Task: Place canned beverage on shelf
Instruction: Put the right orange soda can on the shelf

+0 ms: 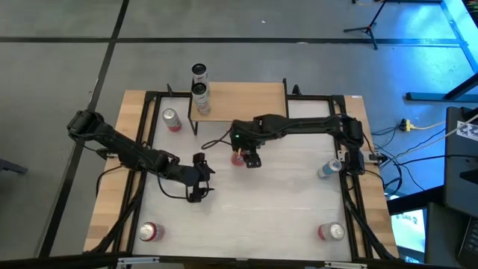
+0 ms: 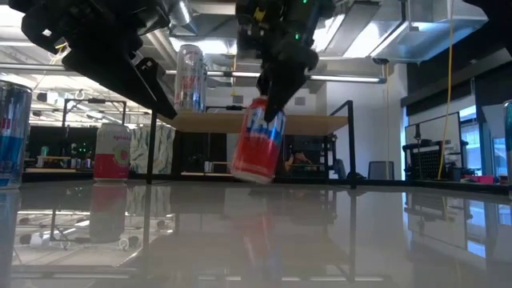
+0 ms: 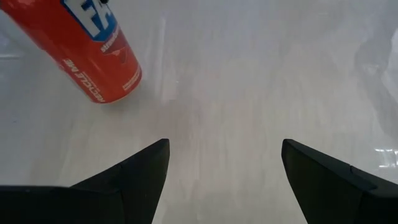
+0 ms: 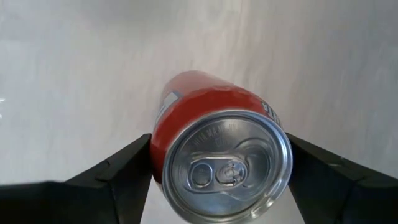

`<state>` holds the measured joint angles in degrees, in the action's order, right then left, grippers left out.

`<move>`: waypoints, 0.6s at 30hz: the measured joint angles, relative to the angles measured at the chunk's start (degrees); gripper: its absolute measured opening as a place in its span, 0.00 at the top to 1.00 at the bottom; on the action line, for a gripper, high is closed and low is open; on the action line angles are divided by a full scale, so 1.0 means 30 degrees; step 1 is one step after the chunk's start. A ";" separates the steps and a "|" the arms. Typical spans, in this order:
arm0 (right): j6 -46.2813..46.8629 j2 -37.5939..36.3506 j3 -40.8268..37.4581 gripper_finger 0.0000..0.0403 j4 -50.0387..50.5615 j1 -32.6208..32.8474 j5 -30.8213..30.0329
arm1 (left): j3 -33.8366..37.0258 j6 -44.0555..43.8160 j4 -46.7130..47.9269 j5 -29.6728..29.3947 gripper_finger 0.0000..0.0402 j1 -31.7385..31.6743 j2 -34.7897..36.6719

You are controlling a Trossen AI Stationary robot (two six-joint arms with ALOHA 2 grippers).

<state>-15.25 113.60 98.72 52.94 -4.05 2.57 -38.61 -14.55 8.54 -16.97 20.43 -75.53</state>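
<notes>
- High view: right claw [image 1: 244, 158] sits over the middle of the bench [image 1: 284, 202], clenched on a red can [image 1: 237, 157] that shows just at its left side. The shelf [image 1: 246, 99] stands at the bench's far edge, apart from the held can, with a silver can [image 1: 200, 98] on its left end and a second silver can [image 1: 199, 72] just behind the first. The left claw [image 1: 199, 179] hangs near the held can, toward the near left, fingers spread. A pink can [image 1: 172, 119] stands left of the shelf; a blue can [image 1: 328, 169] stands by the right rail; two more red cans [image 1: 149, 232] [image 1: 331, 232] stand at the near corners.
- Low view: the red can [image 2: 259, 141] hangs tilted, clear of the bench surface, gripped at its top by the right claw [image 2: 272, 100]. The shelf board [image 2: 264, 122] lies behind it, a silver can [image 2: 190, 78] standing on it. This view alone shows the gap under the can.
- Left wrist view: the left claw [image 3: 224, 168] is released and empty; the red can [image 3: 93, 50] leans above the bench ahead of it.
- Right wrist view: both fingers [image 4: 115, 174] press the sides of the red can [image 4: 224, 155], whose lid and pull tab face the camera.
</notes>
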 joint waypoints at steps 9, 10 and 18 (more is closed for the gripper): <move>0.0104 -0.0218 0.0022 0.24 -0.0022 0.0113 0.0073 | 0.0000 0.0403 -0.0007 0.0035 0.25 -0.0146 0.0000; 0.0119 -0.0154 0.0022 0.24 -0.0076 0.0093 0.0075 | 0.0002 0.0406 -0.0010 0.0036 0.25 -0.0146 0.0000; 0.0532 -0.0066 0.0015 0.18 0.0379 0.0107 0.0204 | 0.0000 0.0403 -0.0020 0.0036 0.25 -0.0146 0.0000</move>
<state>-13.65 113.40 98.76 54.07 -3.73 3.18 -38.61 -13.34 8.48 -16.86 19.99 -75.53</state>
